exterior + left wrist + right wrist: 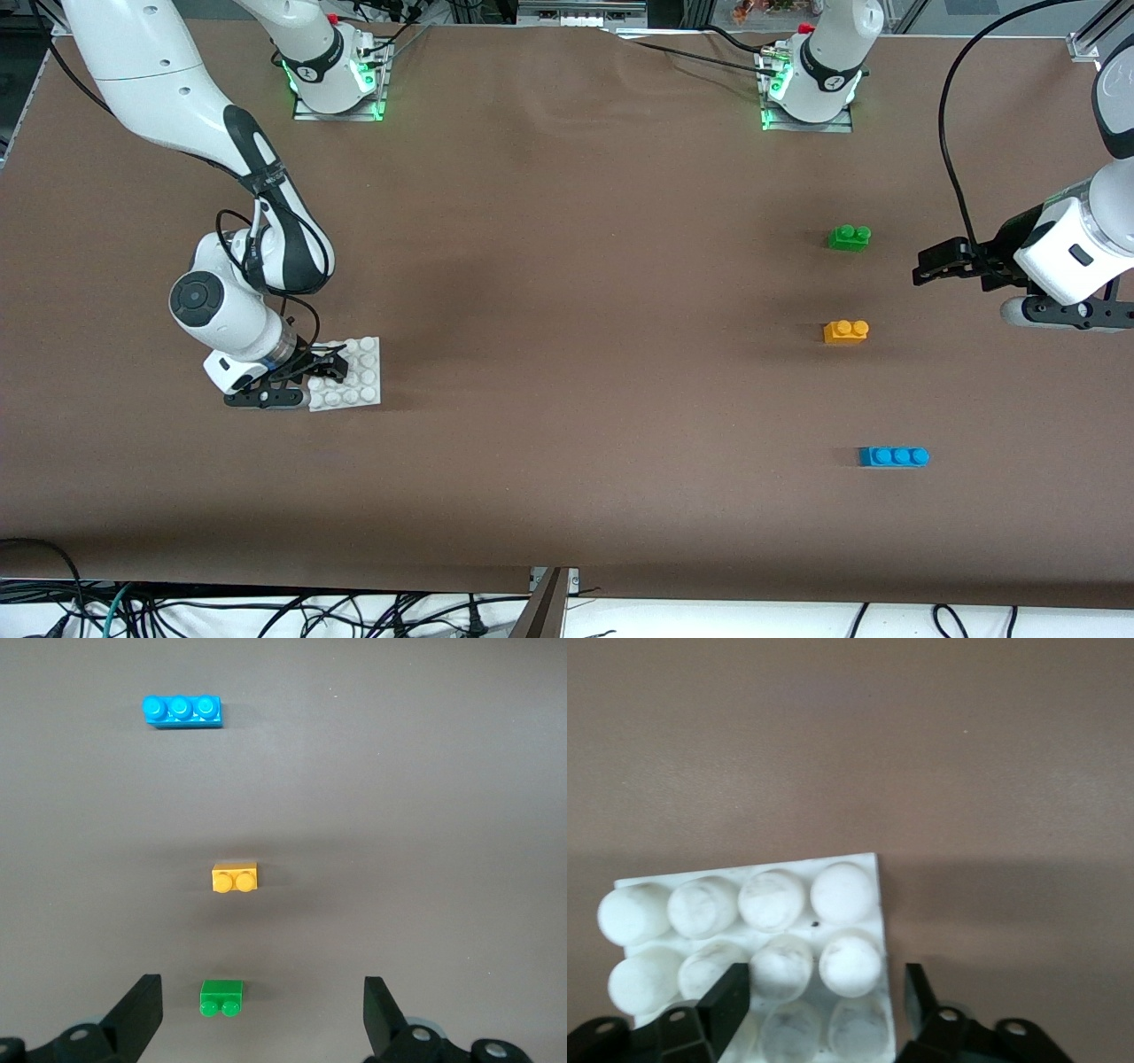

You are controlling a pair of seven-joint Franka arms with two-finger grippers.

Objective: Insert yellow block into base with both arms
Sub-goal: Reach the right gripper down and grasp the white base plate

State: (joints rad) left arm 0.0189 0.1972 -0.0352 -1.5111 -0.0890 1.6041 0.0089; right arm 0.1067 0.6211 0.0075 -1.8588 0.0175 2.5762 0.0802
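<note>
The yellow block (846,331) lies on the brown table toward the left arm's end, between a green brick and a blue brick; it also shows in the left wrist view (235,878). The white studded base (365,392) lies toward the right arm's end. My right gripper (326,365) is low on the base, open: in the right wrist view (824,988) one finger is over the studs (842,961) and the other just off the plate's edge (880,904). My left gripper (923,268) is open and empty in the air beside the bricks; its fingers (137,1010) frame the green brick.
The green two-stud brick (850,237) (221,998) lies farther from the front camera than the yellow block. The blue three-stud brick (893,456) (182,711) lies nearer. Cables hang along the table's near edge.
</note>
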